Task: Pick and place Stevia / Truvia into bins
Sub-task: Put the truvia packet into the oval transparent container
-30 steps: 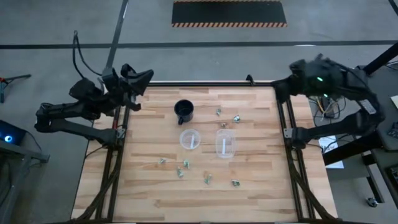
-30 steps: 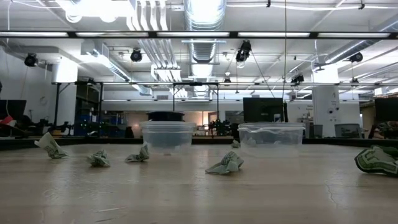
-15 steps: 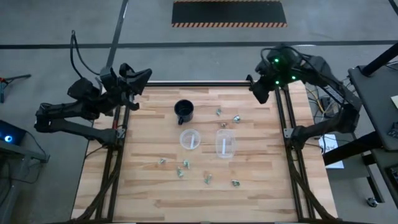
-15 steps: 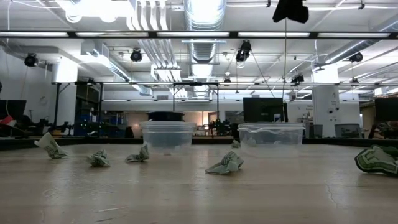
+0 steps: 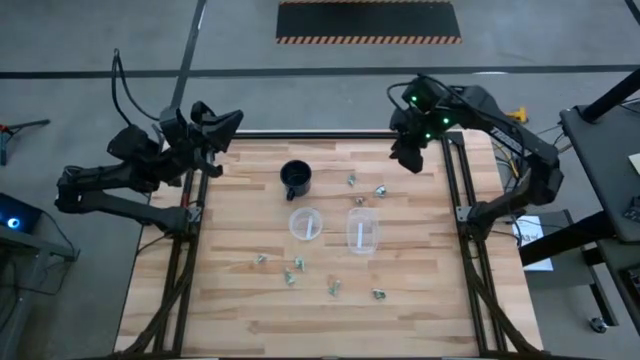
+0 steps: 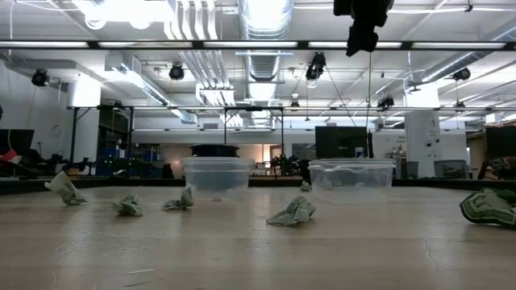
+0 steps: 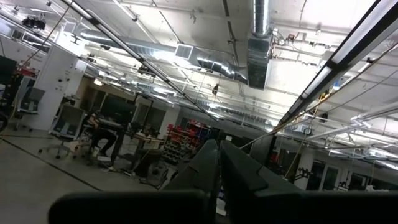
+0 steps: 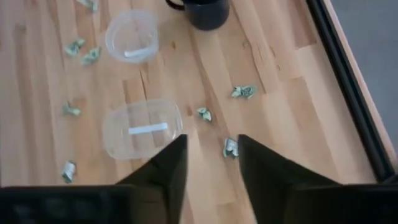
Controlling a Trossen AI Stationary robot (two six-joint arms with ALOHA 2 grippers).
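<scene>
Several small green-and-white Stevia / Truvia packets lie scattered on the wooden table (image 5: 420, 300): three near the far right (image 5: 381, 190) (image 8: 230, 147), the others toward the near side (image 5: 298, 263). Two clear plastic bins stand mid-table, one (image 5: 306, 222) (image 8: 132, 37) left of the other (image 5: 363, 230) (image 8: 142, 129). My right gripper (image 5: 408, 160) (image 8: 211, 162) hangs open and tipped downward, high over the table's far right corner, touching nothing. My left gripper (image 5: 232, 122) (image 7: 217, 168) stays shut at the far left corner, pointing up into the room.
A black mug (image 5: 296, 178) with a handle stands just beyond the left bin. Dark metal frame rails (image 5: 452, 190) run along the table's sides. In the low view the packets (image 6: 294, 212) lie in front of the bins (image 6: 218, 173), and my right gripper (image 6: 363, 20) shows at the top.
My right arm has swung in from beyond the table's right far corner toward the left and down, its gripper rolling and tipping downward over the far right corner. It has entered the low view from above. Packets and bins have stayed put.
</scene>
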